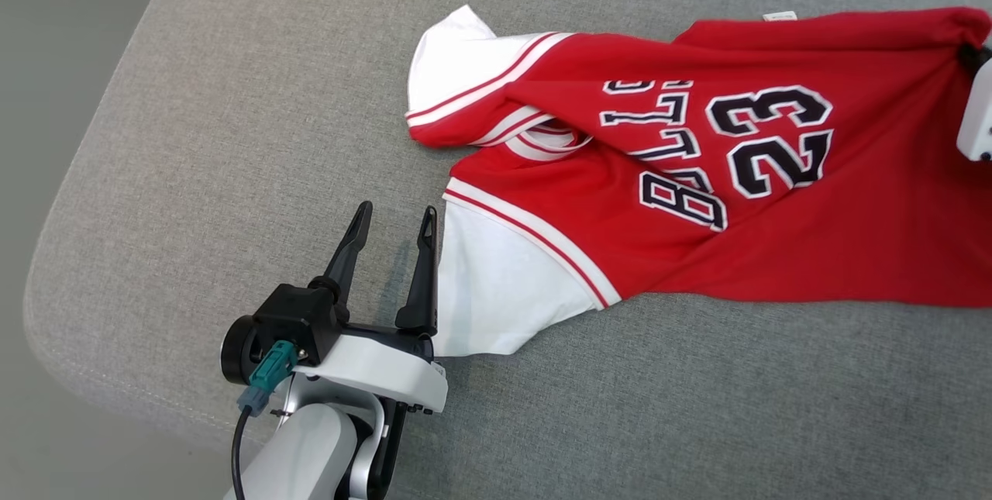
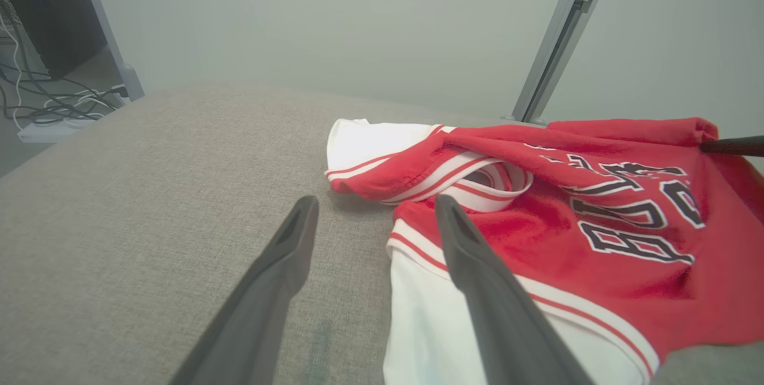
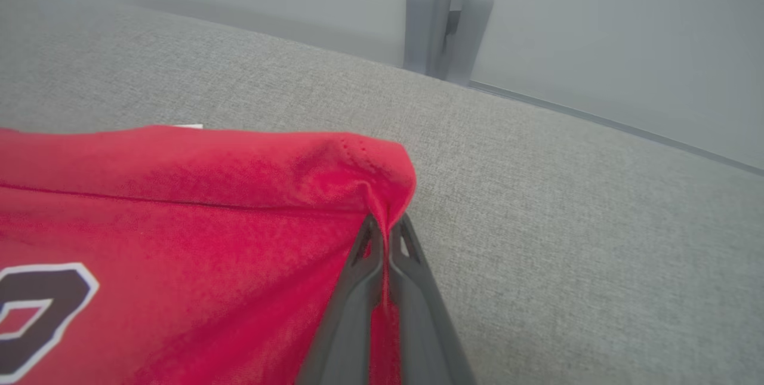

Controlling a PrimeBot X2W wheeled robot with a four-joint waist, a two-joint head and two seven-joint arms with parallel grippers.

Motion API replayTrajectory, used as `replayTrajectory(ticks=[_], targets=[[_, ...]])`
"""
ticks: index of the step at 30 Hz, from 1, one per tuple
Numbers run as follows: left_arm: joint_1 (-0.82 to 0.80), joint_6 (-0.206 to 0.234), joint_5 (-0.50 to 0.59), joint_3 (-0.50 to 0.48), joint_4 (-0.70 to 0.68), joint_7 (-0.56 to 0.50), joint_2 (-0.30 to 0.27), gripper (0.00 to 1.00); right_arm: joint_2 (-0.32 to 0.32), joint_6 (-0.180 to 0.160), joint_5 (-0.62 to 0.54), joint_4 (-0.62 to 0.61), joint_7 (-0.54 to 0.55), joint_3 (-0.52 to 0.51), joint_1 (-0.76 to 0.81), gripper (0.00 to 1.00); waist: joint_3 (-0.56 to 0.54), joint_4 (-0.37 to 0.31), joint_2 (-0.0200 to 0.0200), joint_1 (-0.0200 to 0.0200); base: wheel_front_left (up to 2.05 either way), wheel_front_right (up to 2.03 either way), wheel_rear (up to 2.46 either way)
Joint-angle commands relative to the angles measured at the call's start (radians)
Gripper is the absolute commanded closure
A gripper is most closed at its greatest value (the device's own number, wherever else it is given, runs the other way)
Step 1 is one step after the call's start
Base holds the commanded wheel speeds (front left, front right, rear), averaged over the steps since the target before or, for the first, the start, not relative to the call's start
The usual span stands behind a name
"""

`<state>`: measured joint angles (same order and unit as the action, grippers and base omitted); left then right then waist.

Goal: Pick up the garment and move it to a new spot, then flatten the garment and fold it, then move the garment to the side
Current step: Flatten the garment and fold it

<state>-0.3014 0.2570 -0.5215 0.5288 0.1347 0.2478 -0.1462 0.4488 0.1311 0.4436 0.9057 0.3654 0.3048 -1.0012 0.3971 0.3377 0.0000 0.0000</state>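
Note:
The garment (image 1: 744, 221) is a red jersey with white sleeves and a black "23", lying spread and rumpled on the grey cushioned surface (image 1: 232, 136). My left gripper (image 1: 394, 219) stands open at the edge of the near white sleeve (image 1: 504, 291), one finger over bare fabric surface, the other along the sleeve's edge; the left wrist view shows the same, gripper (image 2: 376, 206) over the garment (image 2: 597, 265). My right gripper (image 3: 385, 224) is shut on a pinched fold at the garment's red hem corner (image 3: 370, 164), seen at the head view's right edge (image 1: 973, 58).
The grey surface's rounded edge (image 1: 46, 275) drops to the floor on the left. A grey post (image 3: 447, 15) stands beyond the far edge in the right wrist view, and a slanted metal bar (image 2: 561, 33) and floor cables (image 2: 54, 104) appear in the left wrist view.

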Motion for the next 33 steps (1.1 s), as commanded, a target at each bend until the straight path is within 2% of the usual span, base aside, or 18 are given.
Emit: replayTrajectory(ticks=[1, 7, 9, 10, 11, 16, 21, 27, 33], targets=[[-0.017, -0.003, -0.001, -0.003, 0.004, 0.006, -0.002, 0.0, 0.003, -0.001, -0.015, 0.021, -0.021, -0.01, -0.018, 1.0, 0.004, 0.004, 0.0, 0.0, 0.0, 0.0, 0.0], [-0.028, -0.009, 0.003, -0.003, 0.014, 0.008, 0.0, 0.0, -0.022, -0.001, -0.06, 0.113, -0.111, -0.046, -0.071, 1.0, 0.015, 0.006, 0.0, 0.0, 0.0, 0.0, 0.0], [-0.032, -0.01, 0.006, -0.003, 0.015, 0.009, -0.002, 0.0, -0.03, -0.001, -0.075, 0.148, -0.149, -0.064, -0.086, 0.54, 0.019, 0.0, 0.0, 0.0, 0.0, 0.0, 0.0], [-0.033, -0.009, 0.007, -0.003, 0.015, 0.009, -0.004, 0.0, -0.037, -0.001, -0.086, 0.165, -0.167, -0.07, -0.093, 0.12, 0.02, -0.005, 0.0, 0.0, 0.0, 0.0, 0.0], [-0.034, -0.008, 0.009, -0.002, 0.015, 0.01, -0.005, 0.0, -0.045, -0.001, -0.097, 0.178, -0.185, -0.074, -0.1, 0.0, 0.02, -0.01, 0.0, 0.0, 0.0, 0.0, 0.0], [-0.027, 0.001, 0.012, -0.005, 0.014, 0.005, -0.018, 0.0, -0.072, -0.001, -0.104, 0.216, -0.243, -0.072, -0.115, 0.0, 0.002, -0.049, 0.0, 0.0, 0.0, 0.0, 0.0], [-0.004, 0.009, 0.007, -0.009, 0.008, -0.006, -0.036, 0.0, -0.075, 0.0, -0.047, 0.182, -0.298, -0.039, -0.069, 0.0, -0.039, -0.103, 0.0, 0.0, 0.0, 0.0, 0.0], [0.043, 0.024, -0.009, -0.021, -0.007, -0.021, -0.064, 0.0, -0.061, 0.0, 0.097, 0.061, -0.359, 0.002, 0.049, 0.0, -0.11, -0.181, 0.0, 0.0, 0.0, 0.0, 0.0], [0.09, 0.036, -0.017, -0.038, -0.023, -0.029, -0.105, 0.0, -0.011, 0.0, 0.197, -0.1, -0.471, 0.011, 0.231, 0.0, -0.18, -0.234, 0.0, 0.0, 0.0, 0.0, 0.0]])
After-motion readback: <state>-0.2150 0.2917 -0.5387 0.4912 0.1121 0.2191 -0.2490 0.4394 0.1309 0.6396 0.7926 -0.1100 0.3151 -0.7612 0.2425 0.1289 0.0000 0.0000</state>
